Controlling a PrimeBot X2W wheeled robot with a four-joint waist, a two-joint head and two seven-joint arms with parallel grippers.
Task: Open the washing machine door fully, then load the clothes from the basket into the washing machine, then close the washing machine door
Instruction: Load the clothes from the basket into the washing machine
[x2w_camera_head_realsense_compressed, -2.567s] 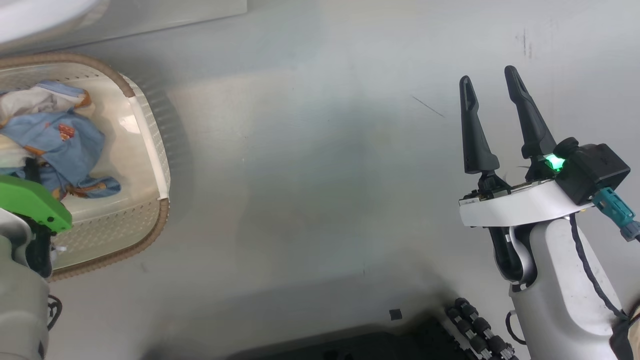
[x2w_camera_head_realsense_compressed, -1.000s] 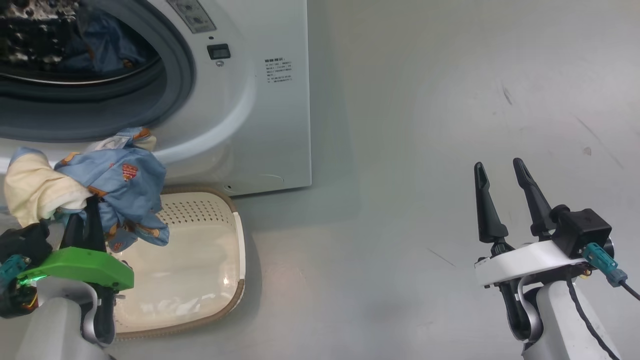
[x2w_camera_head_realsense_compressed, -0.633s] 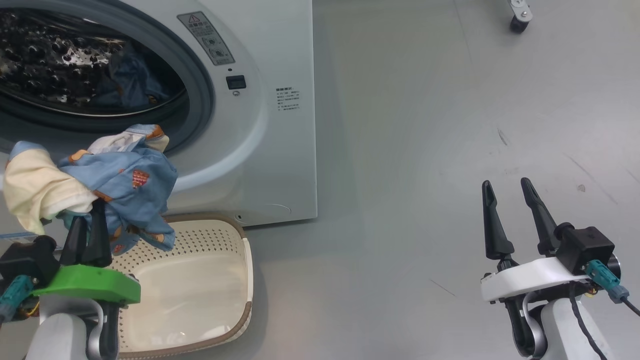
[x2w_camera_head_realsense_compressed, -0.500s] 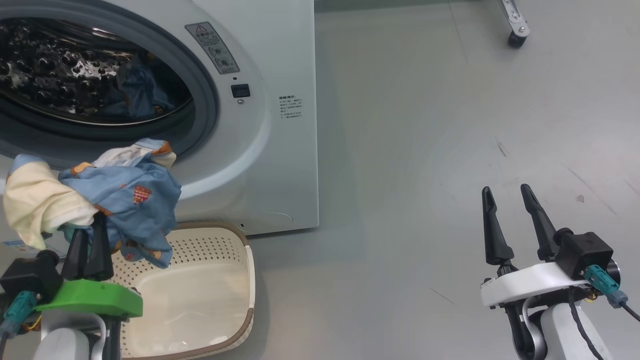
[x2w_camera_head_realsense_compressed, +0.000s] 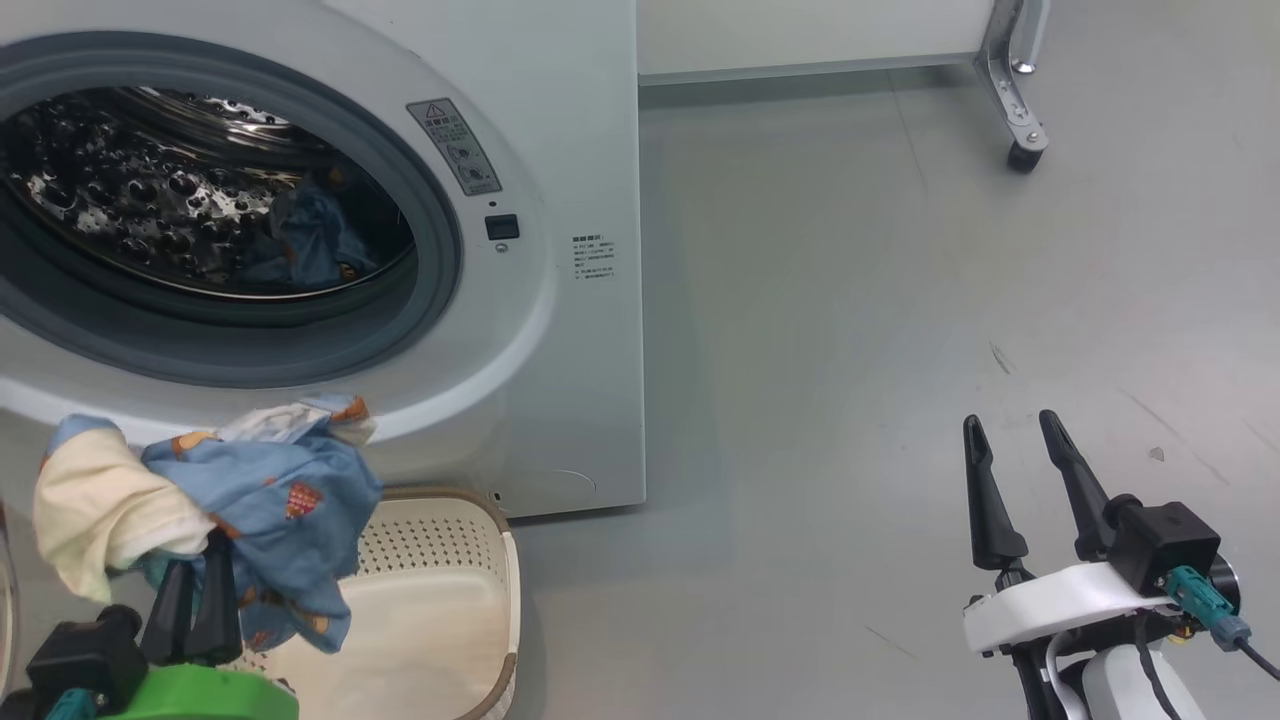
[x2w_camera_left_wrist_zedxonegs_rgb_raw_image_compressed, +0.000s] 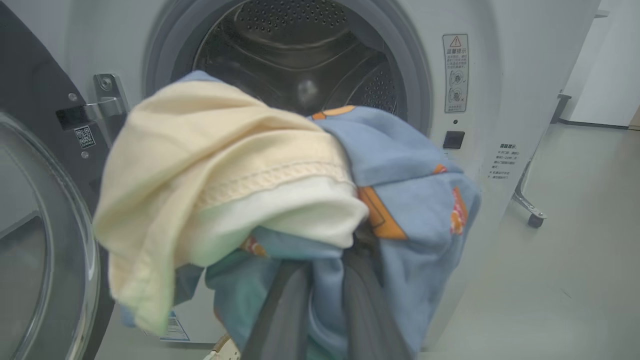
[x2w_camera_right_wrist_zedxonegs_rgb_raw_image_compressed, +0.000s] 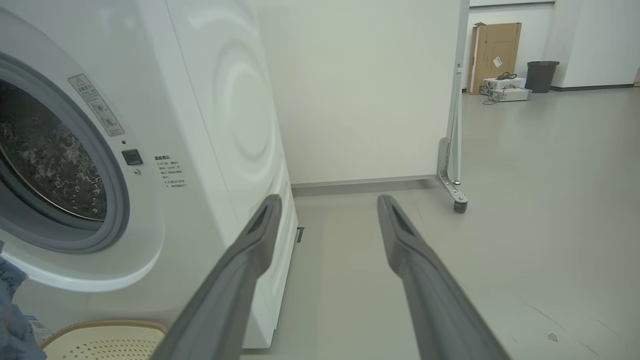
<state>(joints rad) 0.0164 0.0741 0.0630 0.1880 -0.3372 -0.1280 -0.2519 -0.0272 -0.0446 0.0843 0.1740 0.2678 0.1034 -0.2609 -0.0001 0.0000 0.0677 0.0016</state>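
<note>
The washing machine (x2w_camera_head_realsense_compressed: 560, 300) stands with its drum mouth open, and a blue garment (x2w_camera_head_realsense_compressed: 305, 240) lies inside the steel drum. The washing machine door (x2w_camera_left_wrist_zedxonegs_rgb_raw_image_compressed: 30, 235) is swung out at the left of the left wrist view, on its metal hinge (x2w_camera_left_wrist_zedxonegs_rgb_raw_image_compressed: 100, 107). My left gripper (x2w_camera_head_realsense_compressed: 200, 580) is shut on the clothes (x2w_camera_head_realsense_compressed: 260, 500), a blue, orange-printed and cream bundle (x2w_camera_left_wrist_zedxonegs_rgb_raw_image_compressed: 280, 170) held in the air below and in front of the drum mouth. Under it sits the cream basket (x2w_camera_head_realsense_compressed: 440, 545), with no clothes on the part in view. My right gripper (x2w_camera_head_realsense_compressed: 1010, 425) hangs open over bare floor, holding nothing.
A white panel on a metal leg with a caster (x2w_camera_head_realsense_compressed: 1022, 152) stands behind and to the right of the machine. A cardboard box (x2w_camera_right_wrist_zedxonegs_rgb_raw_image_compressed: 495, 50) and a dark bin (x2w_camera_right_wrist_zedxonegs_rgb_raw_image_compressed: 541, 75) are far off. Grey floor (x2w_camera_head_realsense_compressed: 850, 400) stretches to the right of the machine.
My left gripper has lifted the clothes out of the basket and holds them before the drum. The head camera has tilted up from the floor to the machine. The right gripper stays open.
</note>
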